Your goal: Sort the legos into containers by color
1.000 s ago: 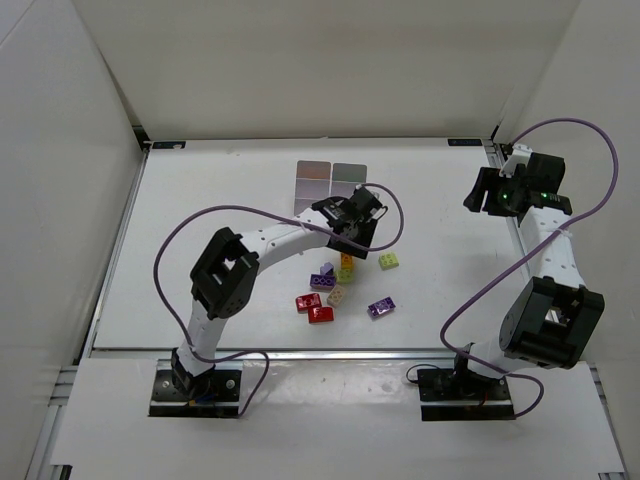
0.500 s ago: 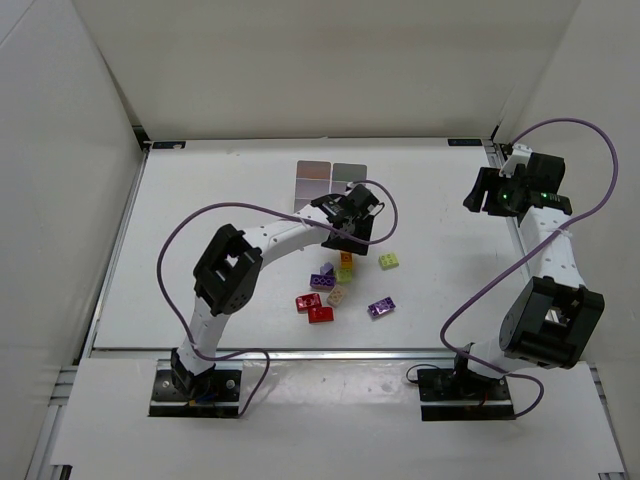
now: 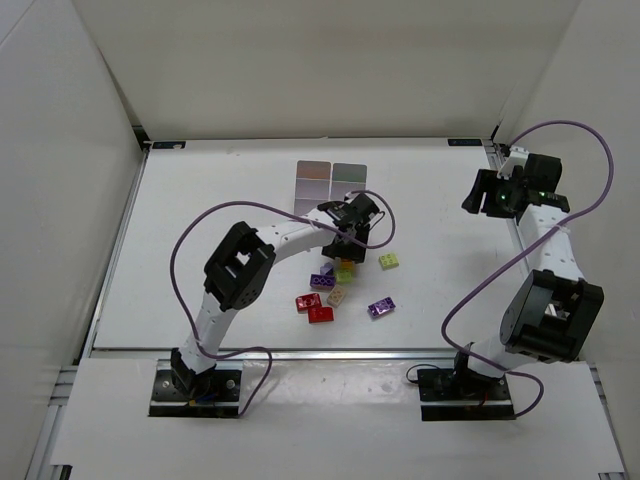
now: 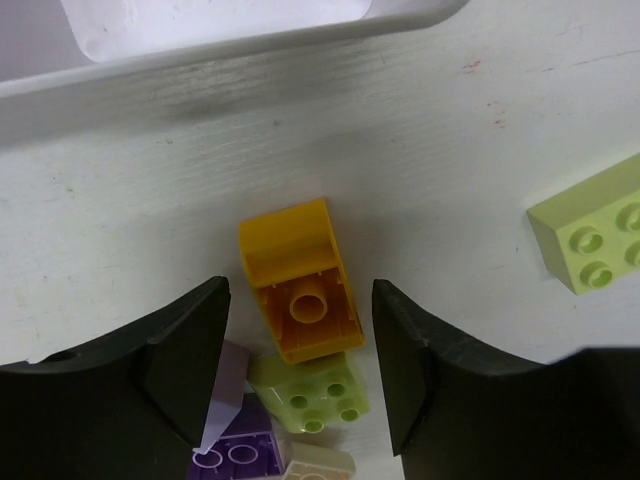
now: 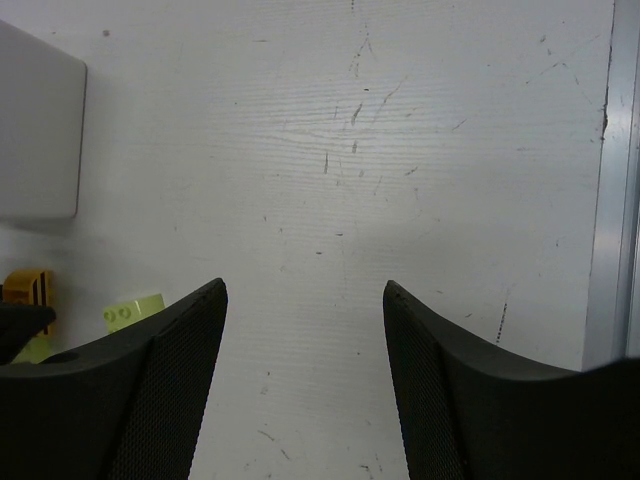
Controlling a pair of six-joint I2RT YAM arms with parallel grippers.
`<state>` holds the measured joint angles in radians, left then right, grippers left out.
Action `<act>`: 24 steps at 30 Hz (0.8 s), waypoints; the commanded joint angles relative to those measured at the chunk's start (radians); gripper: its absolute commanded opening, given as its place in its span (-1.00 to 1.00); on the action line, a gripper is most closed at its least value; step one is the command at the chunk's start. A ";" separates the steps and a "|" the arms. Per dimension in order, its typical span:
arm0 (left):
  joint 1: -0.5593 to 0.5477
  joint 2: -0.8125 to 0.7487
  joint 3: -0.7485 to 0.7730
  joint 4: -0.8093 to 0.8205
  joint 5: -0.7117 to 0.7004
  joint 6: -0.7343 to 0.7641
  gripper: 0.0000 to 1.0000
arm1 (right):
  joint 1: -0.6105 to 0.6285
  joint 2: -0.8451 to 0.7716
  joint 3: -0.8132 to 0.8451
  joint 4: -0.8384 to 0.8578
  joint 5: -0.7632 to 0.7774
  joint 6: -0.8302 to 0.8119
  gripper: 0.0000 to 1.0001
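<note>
Here, left end effector (image 4: 300, 302) low, jaws apart astride orange lego (image 4: 296, 268)

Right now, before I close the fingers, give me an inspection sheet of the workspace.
Surface: white table, lightly scratched.
Job's things: legos loose in a cluster mid-table; containers just beyond them.
Clutter: nothing seen.
Grippers: left gripper open, fingers astride the orange brick without touching; right gripper open, empty, over table.
Cables: purple cables arch over both arms, above the table.
Surroundings: white walls on three sides.
</note>
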<state>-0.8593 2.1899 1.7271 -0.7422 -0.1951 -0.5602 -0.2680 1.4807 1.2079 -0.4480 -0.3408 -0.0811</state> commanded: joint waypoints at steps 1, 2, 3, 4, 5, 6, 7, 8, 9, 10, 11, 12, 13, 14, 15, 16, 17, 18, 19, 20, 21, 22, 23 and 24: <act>0.002 -0.009 0.017 -0.003 -0.013 -0.015 0.36 | 0.004 0.007 0.038 -0.001 -0.012 -0.008 0.36; 0.003 -0.001 0.017 -0.003 -0.015 -0.018 0.30 | 0.003 0.009 0.039 -0.003 -0.010 -0.009 0.36; 0.002 -0.001 0.017 -0.002 -0.015 -0.018 0.26 | 0.003 0.010 0.041 -0.003 -0.010 -0.009 0.36; 0.002 0.002 0.017 -0.003 -0.018 -0.017 0.22 | 0.004 0.010 0.041 -0.001 -0.010 -0.009 0.36; 0.002 0.002 0.017 -0.005 -0.017 -0.018 0.16 | 0.003 0.013 0.042 -0.001 -0.010 -0.011 0.36; 0.003 0.004 0.015 -0.005 -0.020 -0.017 0.10 | 0.004 0.013 0.044 -0.001 -0.007 -0.011 0.36; 0.005 0.002 0.015 -0.005 -0.018 -0.018 -0.03 | 0.003 0.018 0.044 -0.001 -0.007 -0.012 0.36; 0.005 0.002 0.015 -0.005 -0.020 -0.015 -0.11 | 0.003 0.018 0.044 -0.001 -0.009 -0.013 0.36; 0.005 -0.002 0.015 -0.003 -0.023 -0.004 -0.19 | 0.003 0.018 0.044 -0.001 -0.010 -0.013 0.36; 0.005 -0.007 0.020 -0.002 -0.023 0.006 -0.27 | 0.003 0.021 0.044 0.002 -0.012 -0.011 0.36; 0.005 -0.015 0.020 -0.005 -0.024 0.016 -0.43 | 0.003 0.023 0.045 0.002 -0.015 -0.009 0.36; 0.005 -0.025 0.017 -0.003 -0.024 0.031 -0.48 | 0.003 0.024 0.044 0.002 -0.018 -0.008 0.36; 0.005 -0.059 0.000 0.004 -0.027 0.043 -0.52 | 0.004 0.023 0.044 0.000 -0.021 -0.008 0.36; 0.003 -0.076 -0.012 0.020 -0.030 0.057 -0.55 | 0.003 0.023 0.042 -0.001 -0.029 -0.002 0.36; 0.000 -0.102 -0.032 0.029 -0.033 0.071 -0.55 | 0.003 0.020 0.041 0.002 -0.033 0.000 0.36; 0.000 -0.125 -0.052 0.052 -0.032 0.091 -0.57 | 0.004 0.020 0.038 0.002 -0.040 0.003 0.36; 0.000 -0.186 -0.101 0.069 -0.030 0.111 -0.61 | 0.004 0.015 0.035 -0.001 -0.052 0.010 0.35; -0.001 -0.220 -0.127 0.090 -0.018 0.132 -0.64 | 0.004 0.013 0.033 -0.001 -0.056 0.012 0.35; -0.003 -0.255 -0.153 0.124 -0.012 0.164 -0.65 | 0.012 0.009 0.028 -0.001 -0.056 0.012 0.35; -0.006 -0.322 -0.200 0.139 -0.010 0.184 -0.68 | 0.019 0.000 0.024 -0.001 -0.055 0.009 0.35; -0.006 -0.359 -0.222 0.153 -0.006 0.197 -0.70 | 0.024 -0.003 0.022 0.000 -0.053 0.006 0.34; -0.006 -0.396 -0.244 0.179 -0.001 0.225 -0.71 | 0.039 -0.007 0.018 -0.001 -0.053 0.004 0.34; -0.007 -0.459 -0.273 0.182 0.000 0.238 -0.72 | 0.045 -0.011 0.015 -0.001 -0.053 0.004 0.34; -0.009 -0.488 -0.285 0.191 0.008 0.249 -0.77 | 0.049 -0.016 0.013 0.000 -0.055 0.004 0.34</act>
<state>-0.8608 1.8732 1.4643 -0.6418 -0.1967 -0.3870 -0.2401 1.4971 1.2083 -0.4500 -0.3702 -0.0792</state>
